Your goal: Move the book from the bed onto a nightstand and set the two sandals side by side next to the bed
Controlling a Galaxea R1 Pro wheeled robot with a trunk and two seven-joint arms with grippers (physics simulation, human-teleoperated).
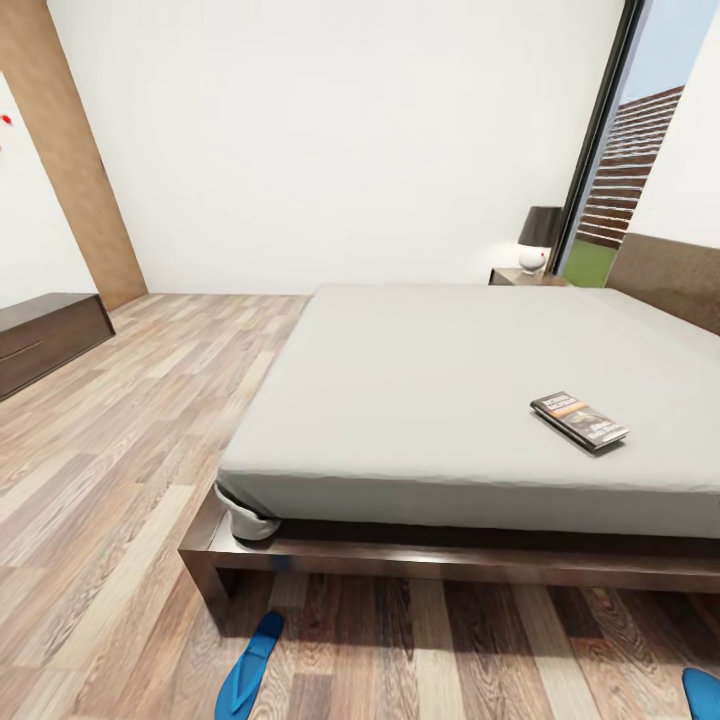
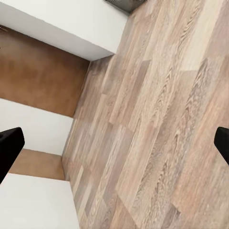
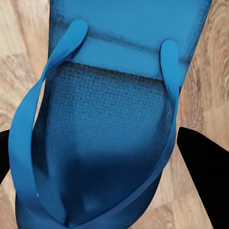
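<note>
Book [image 1: 579,419]: thin, dark cover, orange band, flat near bed [image 1: 420,400] foot edge. Right tool [image 3: 112,157] open, straddling blue sandal [image 3: 109,124]; left tool [image 2: 114,143] open.

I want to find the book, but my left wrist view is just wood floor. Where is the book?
Observer: The book lies flat on the bed, near the edge closest to the robot.
Operator: Can you see any sandals?
Observer: One blue sandal lies on the floor in front of the bed's near corner.
Operator: And the second one?
Observer: The other sandal sits between the fingers of the right end effector. I can't tell if they are squeezing it.
</note>
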